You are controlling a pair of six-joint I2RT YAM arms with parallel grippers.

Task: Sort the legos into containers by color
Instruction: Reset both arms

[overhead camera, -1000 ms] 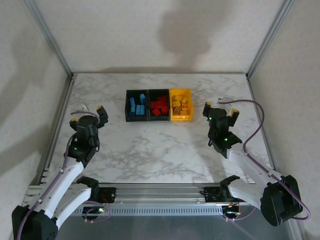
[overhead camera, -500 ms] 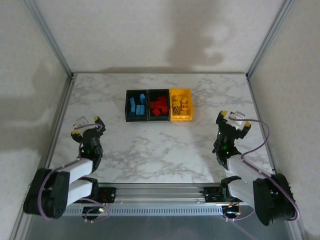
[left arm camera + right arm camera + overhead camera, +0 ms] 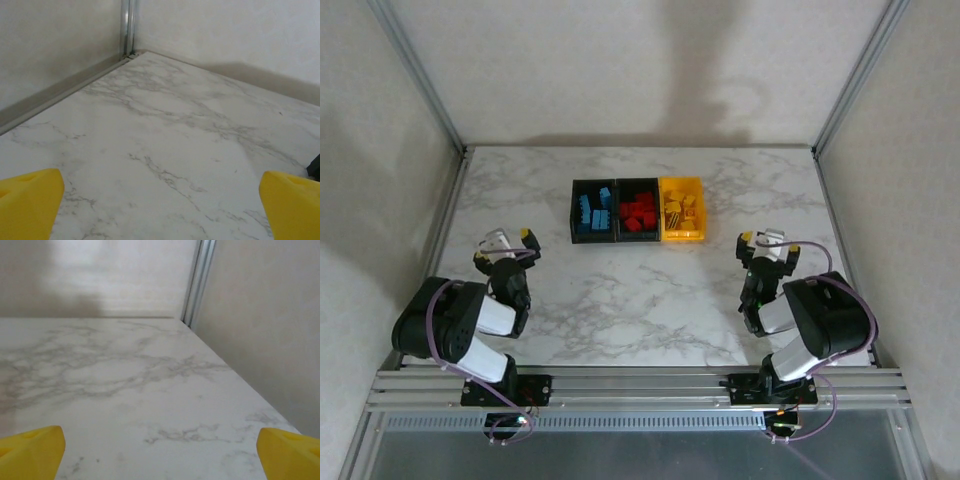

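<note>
Marble tabletop [image 3: 630, 290] under left gripper [image 3: 503, 245] and right gripper [image 3: 769, 241], jaws apart, well apart from containers [image 3: 682, 238] of seemingly colour-sorted legos [image 3: 640, 212].

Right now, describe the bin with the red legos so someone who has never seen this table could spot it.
On the marble table, three joined bins sit in a row toward the far wall. It is the middle bin, black, heaped with red legos. Its left neighbour is also black but holds blue legos, and its right neighbour is yellow.

White marble desk [image 3: 640, 290], grey veins. Pale textured walls [image 3: 620, 70] on three sides, aluminium posts [image 3: 415, 70] at corners. Soft shadows on back wall.
</note>
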